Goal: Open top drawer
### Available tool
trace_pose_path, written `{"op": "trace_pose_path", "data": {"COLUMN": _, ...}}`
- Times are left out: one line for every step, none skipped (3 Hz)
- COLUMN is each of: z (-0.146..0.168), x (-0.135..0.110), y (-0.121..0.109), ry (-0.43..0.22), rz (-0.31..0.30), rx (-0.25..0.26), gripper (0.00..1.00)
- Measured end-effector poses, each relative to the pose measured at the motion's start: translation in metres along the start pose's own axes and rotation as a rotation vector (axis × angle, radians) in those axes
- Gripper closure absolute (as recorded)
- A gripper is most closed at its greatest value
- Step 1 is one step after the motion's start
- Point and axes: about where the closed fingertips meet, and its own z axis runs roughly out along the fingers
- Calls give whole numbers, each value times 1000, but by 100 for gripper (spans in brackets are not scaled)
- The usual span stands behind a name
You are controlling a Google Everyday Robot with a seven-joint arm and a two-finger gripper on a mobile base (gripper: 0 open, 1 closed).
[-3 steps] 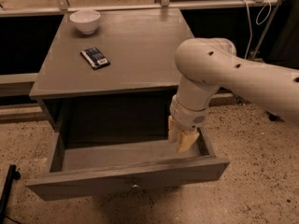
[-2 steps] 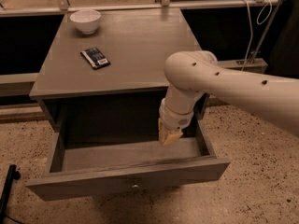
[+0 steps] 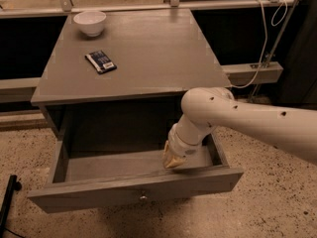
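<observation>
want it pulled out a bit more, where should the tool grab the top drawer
Probably the small round knob at the centre of the top drawer front, coming from the front: it is the only part that sticks out. The tool sits inside the drawer, just behind the front panel.

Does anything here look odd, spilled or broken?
Nothing is spilled or broken. One curiosity: the gripper sits inside the open top drawer, behind its front panel, not at the knob. The bowl stands upright on the cabinet.
</observation>
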Motion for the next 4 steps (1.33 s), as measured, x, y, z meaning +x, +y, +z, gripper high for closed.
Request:
{"op": "trace_pose_path", "data": {"z": 13, "x": -8, "y": 22, "ry": -60, "rz": 47, "rx": -40, "gripper": 100}}
{"op": "trace_pose_path", "data": {"z": 12, "x": -7, "y": 20, "ry": -60, "rz": 47, "rx": -40, "gripper": 100}}
{"op": "trace_pose_path", "data": {"z": 11, "x": -14, "y": 30, "ry": -100, "rz": 22, "rx": -86, "gripper": 100}}
{"op": "trace_pose_path", "data": {"z": 6, "x": -24, "y": 40, "ry": -178, "rz": -22, "rx": -145, "gripper": 100}}
